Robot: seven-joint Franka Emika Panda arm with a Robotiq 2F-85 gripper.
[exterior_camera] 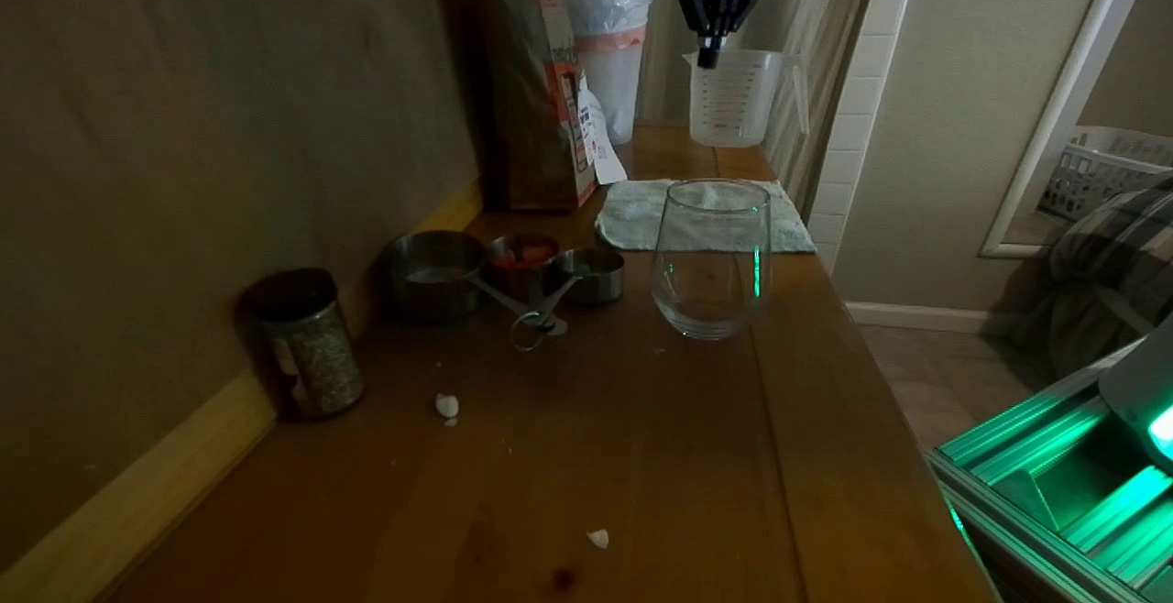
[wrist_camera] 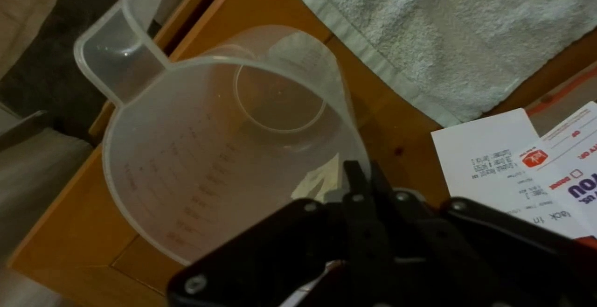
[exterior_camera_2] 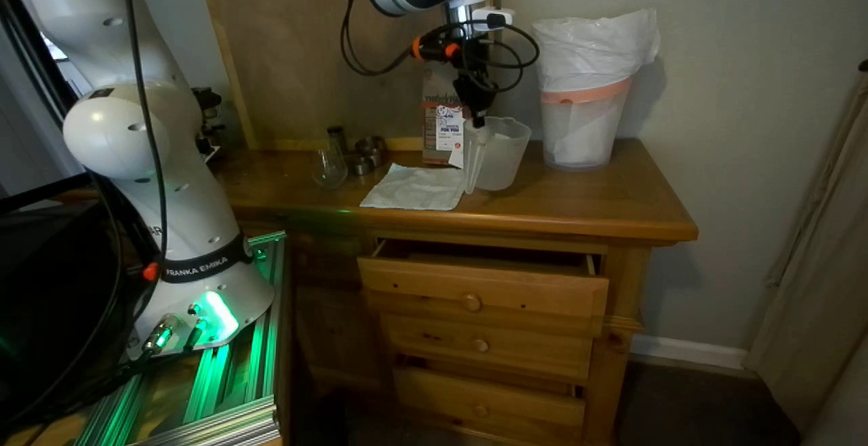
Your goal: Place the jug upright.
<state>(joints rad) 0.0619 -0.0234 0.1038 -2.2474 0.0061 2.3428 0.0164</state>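
Claw (wrist_camera: 366, 171) pinched on measuring jug (exterior_camera_2: 505, 158) by its rim. Jug near-upright over bench (exterior_camera_2: 590, 192), beside towel (exterior_camera_2: 410, 188); base contact hard to tell. Best lowered straight, seated flat, released slowly.

"FRANKA EMIKA" on arm (exterior_camera_2: 196, 229), "FOR YOU" on label (exterior_camera_2: 449, 131), possibly "Jack" on slip (wrist_camera: 485, 146)

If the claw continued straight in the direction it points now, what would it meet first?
The claw points down, gripping the jug by its rim, so that comes first. If carried along, the jug would probably meet the wooden desktop next; whether they touch now is unclear.
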